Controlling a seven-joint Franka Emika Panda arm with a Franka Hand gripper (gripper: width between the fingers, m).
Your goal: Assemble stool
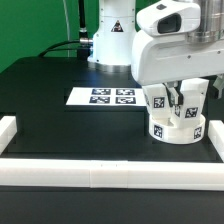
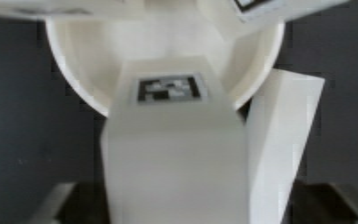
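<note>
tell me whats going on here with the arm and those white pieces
A robot arm is putting a white stool together. Its gripper sits low over the round seat by the white border rail, around an upright leg set in the seat. Two other legs stand in the seat too. The marker board lies flat behind.

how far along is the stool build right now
Looks done: three legs stand upright in the round seat, by the border rail on the exterior view's right. In hand: the pincer hangs right over those legs; whether it grips one is unclear. Left: no more loose legs are in view, so what remains cannot be judged. The marker board lies untouched.
</note>
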